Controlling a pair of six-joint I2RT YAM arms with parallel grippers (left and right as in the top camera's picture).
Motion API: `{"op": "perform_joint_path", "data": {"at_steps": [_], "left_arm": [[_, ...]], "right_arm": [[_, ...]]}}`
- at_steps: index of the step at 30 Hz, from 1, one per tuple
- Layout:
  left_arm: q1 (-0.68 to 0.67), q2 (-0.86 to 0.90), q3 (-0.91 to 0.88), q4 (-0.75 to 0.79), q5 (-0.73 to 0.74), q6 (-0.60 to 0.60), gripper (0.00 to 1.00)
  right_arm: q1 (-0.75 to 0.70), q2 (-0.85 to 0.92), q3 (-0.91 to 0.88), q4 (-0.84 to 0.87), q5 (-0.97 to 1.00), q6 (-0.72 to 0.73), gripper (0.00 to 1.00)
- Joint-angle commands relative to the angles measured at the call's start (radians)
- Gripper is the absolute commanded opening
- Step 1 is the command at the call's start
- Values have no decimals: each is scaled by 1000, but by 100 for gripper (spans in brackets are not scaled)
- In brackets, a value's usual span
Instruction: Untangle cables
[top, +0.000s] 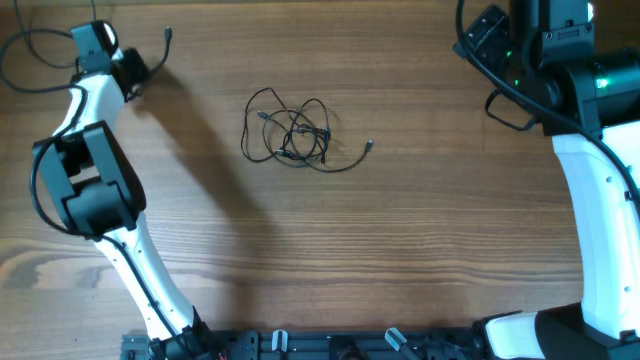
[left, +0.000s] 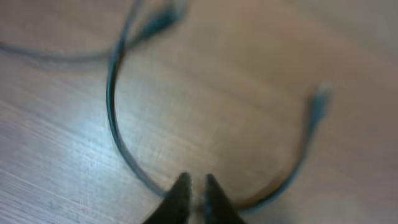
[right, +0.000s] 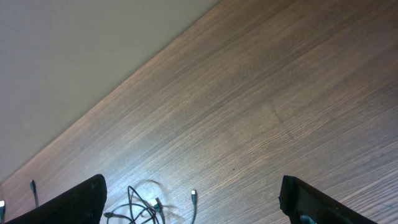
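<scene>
Overhead view of a brown wood-grain surface (top: 420, 250) with two robot arms. The white-and-black left arm (top: 90, 180) rises along the left edge of the frame and ends in the upper left corner. The white-and-black right arm (top: 600, 200) fills the right edge and ends in the upper right corner.

At the centre of the frame, a little left of the middle, lies a tangle of thin black cords (top: 290, 130), well apart from both arms. One strand trails out of it toward the right and ends in a small silvery plug (top: 370, 145), so the tangle's long axis runs left to right across the frame.

In the blurred left wrist view, the left arm's fingers (left: 178, 198) are drawn almost together at the bottom centre. A single thin dark cord (left: 115, 124) bends in a U whose lowest point passes right at their tips, and it looks pinched there. Both legs of the U run up the frame, away from the fingers. The right leg ends in a pale plug end (left: 320, 99).

In the right wrist view, the right arm's fingers (right: 74, 202) stand wide apart at the bottom corners, with nothing between them. The tangle shows small at the lower left of that frame.

The left fingers are somewhat nearer the tangle but seem occupied. The trailing strand points toward the free right arm, so it probably offers that arm the easiest hold.
</scene>
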Motion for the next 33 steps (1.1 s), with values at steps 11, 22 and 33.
{"op": "perform_joint_path", "data": {"at_steps": [11, 22, 33], "left_arm": [[-3, 80, 5, 35, -37, -45, 96], [-4, 82, 5, -214, -209, -46, 35], [-110, 5, 5, -429, -204, -287, 4]], "right_arm": [[0, 6, 4, 1, -11, -13, 91], [0, 6, 4, -3, -10, -40, 91], [0, 6, 4, -5, -10, -67, 93]]}}
